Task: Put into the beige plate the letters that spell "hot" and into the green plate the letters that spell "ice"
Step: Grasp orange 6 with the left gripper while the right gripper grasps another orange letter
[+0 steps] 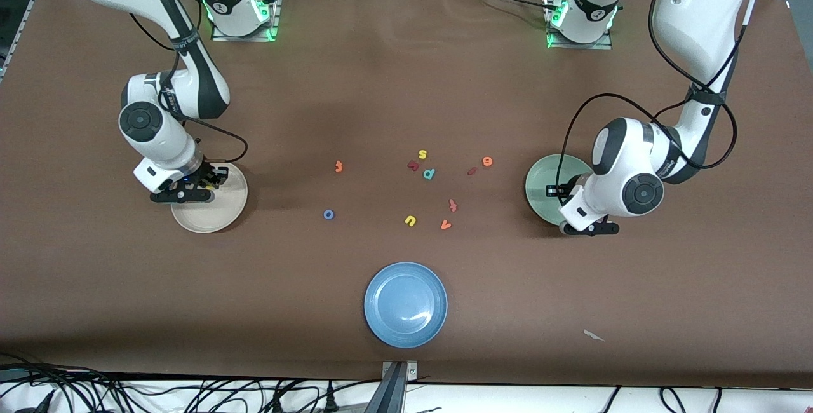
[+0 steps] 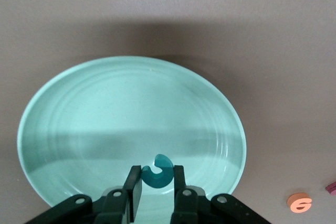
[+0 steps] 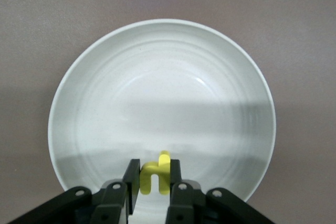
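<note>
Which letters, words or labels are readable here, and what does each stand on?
"h": yellow letter, in right gripper over beige plate.
"c": teal letter, in left gripper over green plate.
"s", "u", "p", "o": on table.
Other letters, arm markings: too small.

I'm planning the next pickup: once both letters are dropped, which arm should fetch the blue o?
Probably the right: its pincer is over the beige plate, the blue o lies toward that end, and it belongs there.
</note>
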You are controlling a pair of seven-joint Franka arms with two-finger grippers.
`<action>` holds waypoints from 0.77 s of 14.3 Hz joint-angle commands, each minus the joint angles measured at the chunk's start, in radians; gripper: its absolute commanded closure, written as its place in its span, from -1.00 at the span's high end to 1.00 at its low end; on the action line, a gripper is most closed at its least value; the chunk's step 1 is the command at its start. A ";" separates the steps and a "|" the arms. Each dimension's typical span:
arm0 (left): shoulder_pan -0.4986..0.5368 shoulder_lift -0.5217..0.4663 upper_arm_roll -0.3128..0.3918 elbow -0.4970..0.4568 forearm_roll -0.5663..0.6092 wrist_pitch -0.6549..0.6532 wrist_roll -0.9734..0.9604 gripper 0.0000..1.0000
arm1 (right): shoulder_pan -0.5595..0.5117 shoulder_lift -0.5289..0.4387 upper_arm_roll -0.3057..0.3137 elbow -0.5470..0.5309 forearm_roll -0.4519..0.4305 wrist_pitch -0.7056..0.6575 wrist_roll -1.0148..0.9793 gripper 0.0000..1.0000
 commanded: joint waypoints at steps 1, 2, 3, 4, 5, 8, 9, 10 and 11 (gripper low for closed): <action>0.034 -0.005 -0.015 -0.015 0.009 0.016 0.036 -0.58 | -0.003 -0.017 0.004 -0.015 0.097 0.013 -0.046 1.00; 0.036 0.007 -0.018 -0.007 0.009 0.017 0.039 -0.58 | -0.001 -0.020 0.008 -0.006 0.110 0.009 -0.043 1.00; 0.037 0.009 -0.018 -0.007 0.011 0.023 0.041 -0.56 | -0.001 -0.018 0.014 0.009 0.113 -0.004 -0.043 1.00; 0.036 0.013 -0.018 -0.007 0.011 0.027 0.041 -0.52 | 0.002 -0.017 0.016 0.021 0.118 -0.013 -0.040 1.00; 0.031 0.014 -0.018 -0.006 0.011 0.027 0.041 -0.27 | 0.006 -0.015 0.033 0.034 0.133 -0.021 -0.032 1.00; 0.004 0.012 -0.021 -0.001 0.012 0.027 0.039 0.73 | 0.020 -0.003 0.091 0.083 0.196 -0.037 0.067 1.00; 0.000 0.010 -0.021 0.000 0.012 0.025 0.039 0.87 | 0.029 0.012 0.103 0.099 0.194 -0.051 0.127 1.00; -0.003 0.006 -0.023 0.002 0.012 0.022 0.033 0.97 | 0.043 0.016 0.122 0.109 0.194 -0.057 0.183 1.00; -0.007 0.001 -0.044 0.008 0.012 0.016 0.027 0.98 | 0.063 0.025 0.133 0.110 0.194 -0.057 0.234 1.00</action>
